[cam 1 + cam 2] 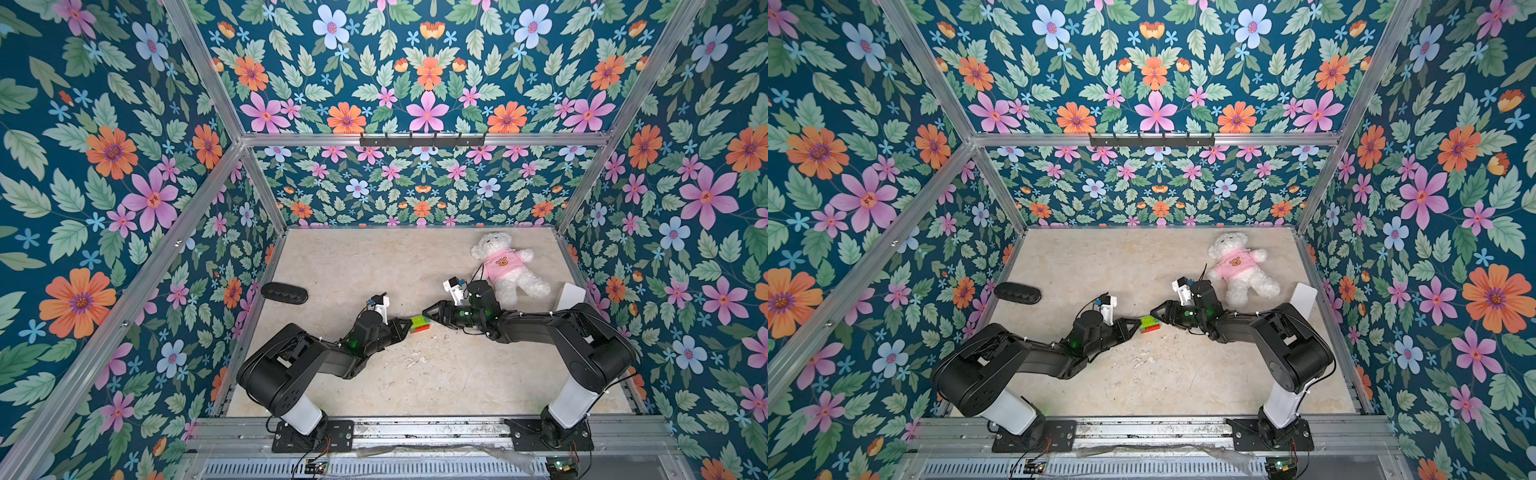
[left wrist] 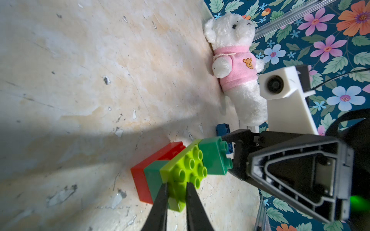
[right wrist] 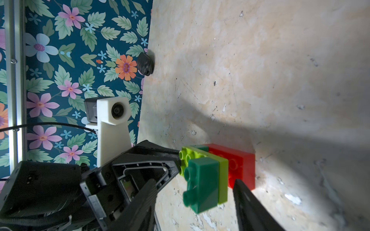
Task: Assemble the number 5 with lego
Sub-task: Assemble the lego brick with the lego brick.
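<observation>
A partly built lego stack (image 1: 419, 324) (image 1: 1149, 324) hangs between both arms at the table's middle, turned on its side. It is a red brick (image 2: 140, 174), a dark-green one (image 2: 153, 174), a lime-green one (image 2: 186, 170) and a second dark-green one (image 2: 214, 158). My left gripper (image 2: 176, 183) is shut on the lime-green brick's end. My right gripper (image 3: 196, 182) is open, with its fingers (image 3: 246, 200) either side of the outer dark-green brick (image 3: 202, 184) and gaps showing. A blue brick (image 2: 222, 129) lies on the table near the teddy's feet.
A white teddy (image 1: 507, 266) in a pink top lies at the back right. A black oval object (image 1: 284, 293) rests by the left wall, and a white flat piece (image 1: 571, 297) leans near the right wall. Floral walls enclose the table on three sides.
</observation>
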You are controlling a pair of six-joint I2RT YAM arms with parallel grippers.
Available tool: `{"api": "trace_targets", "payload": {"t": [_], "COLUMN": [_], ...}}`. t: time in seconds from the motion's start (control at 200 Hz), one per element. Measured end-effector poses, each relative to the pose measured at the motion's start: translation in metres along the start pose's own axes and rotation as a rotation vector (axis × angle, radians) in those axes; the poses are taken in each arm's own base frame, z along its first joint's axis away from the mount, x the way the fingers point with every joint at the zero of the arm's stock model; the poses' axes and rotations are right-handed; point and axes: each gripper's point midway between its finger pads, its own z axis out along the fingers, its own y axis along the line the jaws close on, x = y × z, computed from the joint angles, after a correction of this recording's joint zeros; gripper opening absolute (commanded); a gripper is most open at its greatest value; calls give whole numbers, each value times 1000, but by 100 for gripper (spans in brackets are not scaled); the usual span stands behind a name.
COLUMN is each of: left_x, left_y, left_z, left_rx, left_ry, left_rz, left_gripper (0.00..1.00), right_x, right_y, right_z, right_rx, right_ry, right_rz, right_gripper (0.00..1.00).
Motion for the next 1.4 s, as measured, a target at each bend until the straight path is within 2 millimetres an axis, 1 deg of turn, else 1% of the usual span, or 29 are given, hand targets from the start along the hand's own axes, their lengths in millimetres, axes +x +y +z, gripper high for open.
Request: {"api": "trace_targets", "payload": {"t": [0.135,0.48,0.63,0.82,1.04,1.225,1.305,1.355,1.4], "left_x": [0,-1,-1,-1,0,-1,-1,-1,-1], "left_y": [0,-1,-1,-1,0,-1,-1,-1,-1], "left_z": [0,1,1,1,2,1,1,1,1], "left_rx": [1,-1,-1,-2,-4,-1,-2,-2,-2], "left_ry": [1,2,2,3,5,2,2,2,1], "left_rz": [0,13,14,14,14,16,17,17,17], "left_gripper": [19,19,19,19,19,19,19,19,19], "right_x": [1,5,6,5,6,6,6,6,6], "right_y": [-3,-3,-3,-5,-7,-8,-8,-8,-8], "right_z": [4,8,10,10,11,11,11,11,11], "right_rx": [-5,-58,-73,-69,-63,-62,-60,-57,-56], "right_ry": [3,15,17,11,10,11,11,11,12], "right_rz": [5,28,43,56,59,60,61,60,59], "right_gripper": [62,59,53,41,36,30,31,39,49]}}
